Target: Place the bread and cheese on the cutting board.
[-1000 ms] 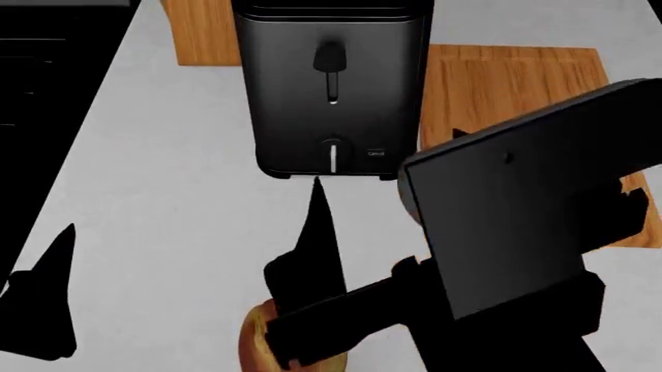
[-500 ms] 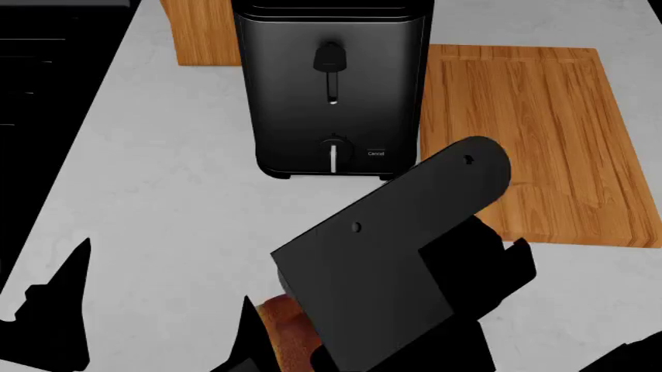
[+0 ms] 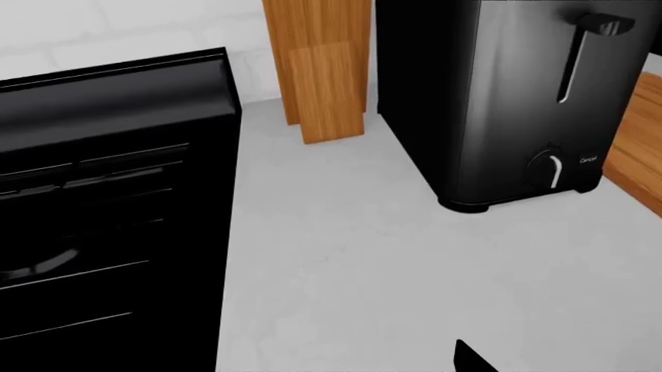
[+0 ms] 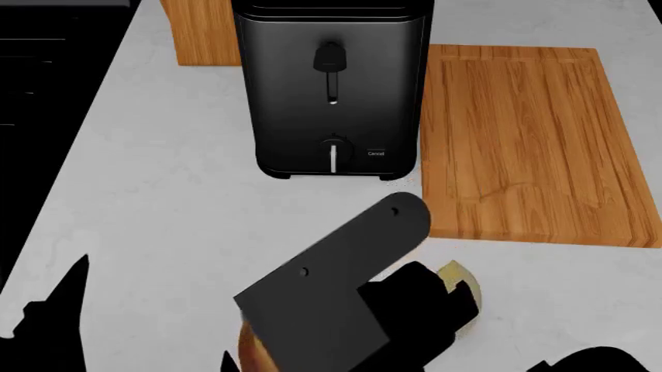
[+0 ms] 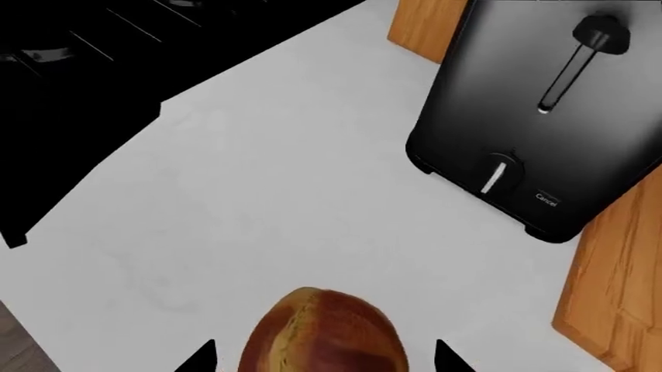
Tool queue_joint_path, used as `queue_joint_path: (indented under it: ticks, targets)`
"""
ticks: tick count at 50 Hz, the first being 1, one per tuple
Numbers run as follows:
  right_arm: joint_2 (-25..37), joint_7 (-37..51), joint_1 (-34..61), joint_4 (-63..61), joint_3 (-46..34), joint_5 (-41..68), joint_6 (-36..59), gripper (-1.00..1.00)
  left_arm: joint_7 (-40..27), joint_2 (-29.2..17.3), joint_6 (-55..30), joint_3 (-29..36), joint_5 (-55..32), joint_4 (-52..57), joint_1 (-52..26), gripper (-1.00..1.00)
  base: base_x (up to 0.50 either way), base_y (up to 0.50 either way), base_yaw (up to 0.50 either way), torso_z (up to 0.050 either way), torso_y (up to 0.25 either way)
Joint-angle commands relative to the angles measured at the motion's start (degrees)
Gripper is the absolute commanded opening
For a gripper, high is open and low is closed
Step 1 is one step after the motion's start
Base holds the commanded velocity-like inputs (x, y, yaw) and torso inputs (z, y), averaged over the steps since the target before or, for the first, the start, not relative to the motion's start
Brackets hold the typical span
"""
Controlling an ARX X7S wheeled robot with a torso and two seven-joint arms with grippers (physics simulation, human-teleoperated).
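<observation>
Below, bread (image 5: pixel 322 335), lengthwise between claw (image 5: pixel 322 358) tips

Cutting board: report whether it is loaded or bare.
Bare. In the head view the cutting board shows only wood grain; the bread sits on the counter beneath the right claw, off the board.

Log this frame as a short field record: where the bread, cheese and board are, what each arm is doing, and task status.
bread: on the grey counter, in front of the toaster, not on the board
cheese: pale edge showing beside the right arm, on the counter
cutting board: right of the toaster, nothing on it
right gripper: over the bread, fingers straddling it; contact unclear
left gripper: low at the left, away from the food
status: neither item placed
</observation>
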Motion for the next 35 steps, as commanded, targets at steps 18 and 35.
queue_joint_path:
  ticks: [18, 35]
  targets:
    - [-2.53, -7.55, -6.74, 1.16, 0.97, -10.52, 2.86, 1.0, 3.48, 0.62, 2.19, -1.96, 1.53, -2.51, -1.52, 1.0, 0.0, 0.0, 0.0, 0.0, 0.0]
    - [-1.86, -10.04, -8.06, 1.18, 0.93, -15.31, 4.18, 1.0, 3.59, 0.46, 2.51, -0.82, 2.02, -2.46, -1.58, 1.0, 0.0, 0.0, 0.0, 0.0, 0.0]
